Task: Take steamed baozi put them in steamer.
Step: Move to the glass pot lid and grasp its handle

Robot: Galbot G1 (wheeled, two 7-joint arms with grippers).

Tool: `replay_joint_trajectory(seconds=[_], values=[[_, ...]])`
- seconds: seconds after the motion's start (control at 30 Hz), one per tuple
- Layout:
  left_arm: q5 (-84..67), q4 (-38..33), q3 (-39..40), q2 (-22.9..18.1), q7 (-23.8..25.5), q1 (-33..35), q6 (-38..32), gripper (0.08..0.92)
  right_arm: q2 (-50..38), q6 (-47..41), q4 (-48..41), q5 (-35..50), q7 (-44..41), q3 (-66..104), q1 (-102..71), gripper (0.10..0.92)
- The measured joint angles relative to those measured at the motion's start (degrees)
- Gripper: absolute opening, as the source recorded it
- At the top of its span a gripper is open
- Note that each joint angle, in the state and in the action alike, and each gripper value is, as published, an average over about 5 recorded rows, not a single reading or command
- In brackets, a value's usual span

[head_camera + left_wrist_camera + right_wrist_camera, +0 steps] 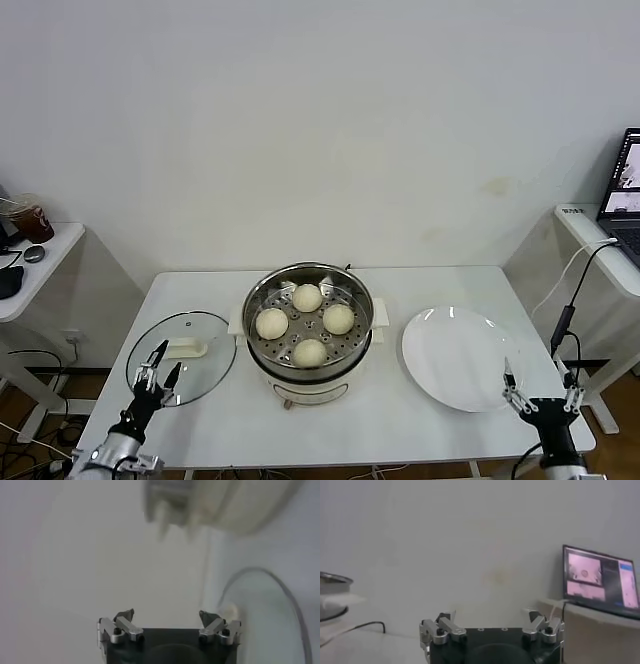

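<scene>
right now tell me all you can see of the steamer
The steamer is a round, shiny steel pot with a perforated floor, standing upright on a cream-white base at the middle of the white table. It is uncovered. Four pale baozi sit inside in a diamond, apart from one another. The glass lid lies on the robot's left, the white plate on its right; no tool touches it.

Even, diffuse indoor light; shadows faint. Head view sharp, with glare on the plate (458, 357) at 10 o'clock. Left wrist view soft; steamer (220, 502) blurred at 1 o'clock. Laptop screen (601, 580) glows.
</scene>
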Motion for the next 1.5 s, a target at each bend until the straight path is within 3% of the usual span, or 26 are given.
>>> replay_joint_trajectory(seconds=[0.33,0.67,1.33,1.5], values=[[7.6,10.9,2.5,2.0,0.0,-9.9,0.0,0.823,2.4,0.0,0.6,-1.2,0.0,0.4,-1.6,0.823],[10.3,16.7,4.3,2.0,0.2,-16.6,-0.1,0.793,3.1,0.2,0.2,-2.7,0.0,0.0,-2.1,0.823],[9.8,23.1,5.4,1.9,0.1,-21.9,-1.5,0.223,3.6,0.1,0.4,-4.5,-0.5,-1.4,-3.1,0.823],[8.5,21.8,4.8,2.3,-0.5,-20.5,-1.0,0.152,3.4,0.1,0.5,-4.6,-0.6,-1.6,-3.2,0.823]])
